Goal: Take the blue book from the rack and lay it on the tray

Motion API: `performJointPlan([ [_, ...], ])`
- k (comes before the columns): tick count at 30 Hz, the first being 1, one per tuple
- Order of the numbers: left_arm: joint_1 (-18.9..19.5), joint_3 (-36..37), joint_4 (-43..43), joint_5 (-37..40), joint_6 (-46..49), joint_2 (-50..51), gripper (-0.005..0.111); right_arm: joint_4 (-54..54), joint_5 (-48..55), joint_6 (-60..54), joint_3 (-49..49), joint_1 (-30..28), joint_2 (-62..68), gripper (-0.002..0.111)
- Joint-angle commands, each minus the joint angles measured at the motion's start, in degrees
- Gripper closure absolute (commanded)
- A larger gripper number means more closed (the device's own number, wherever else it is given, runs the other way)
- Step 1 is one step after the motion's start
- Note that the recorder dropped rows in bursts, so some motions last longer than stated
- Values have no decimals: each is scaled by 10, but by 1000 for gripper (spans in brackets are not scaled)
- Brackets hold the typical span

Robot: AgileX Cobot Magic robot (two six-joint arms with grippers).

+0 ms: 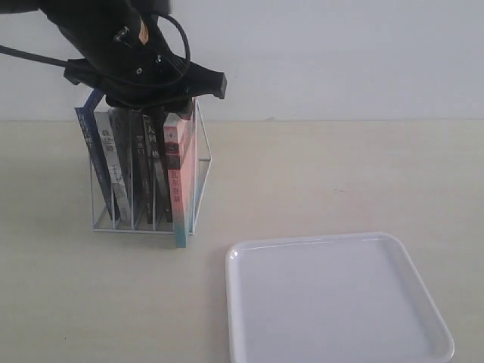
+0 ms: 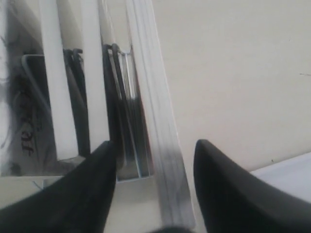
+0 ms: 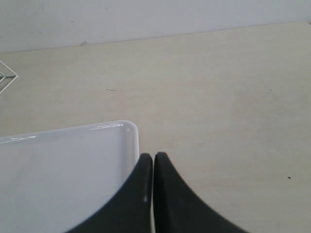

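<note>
The white wire rack (image 1: 203, 147) holds several upright books. The blue book (image 1: 88, 144) leans in the leftmost slot, showing its dark blue spine. My left gripper (image 2: 153, 150) is open above the rack's other end. Its fingers (image 2: 99, 170) straddle the top page edge of the pink-and-teal-spined book (image 1: 181, 174), apart from it on both sides. In the exterior view the left arm (image 1: 144, 68) covers the book tops. The white tray (image 1: 318, 240) lies flat at the front right with nothing on it. My right gripper (image 3: 153, 156) is shut on nothing, out of the exterior view.
A pale grey-spined book and black-spined ones fill the middle slots between the blue book and the pink-and-teal one. A wire corner of the rack (image 3: 7, 77) shows at the edge of the right wrist view. Bare pale tabletop (image 1: 340, 174) lies between rack and tray.
</note>
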Motion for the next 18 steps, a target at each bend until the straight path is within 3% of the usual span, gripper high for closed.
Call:
performJointPlan([
  [1,0,8,-14,24,21,-14,58,-2,-4,-5,0,0,-3,108],
  [10,2,-5,-14,68,84,-90,58,-2,-4,-5,0,0,-3,108],
  [18,29,-49,23,126,93,-83,58,-2,-4,-5,0,0,-3,108],
])
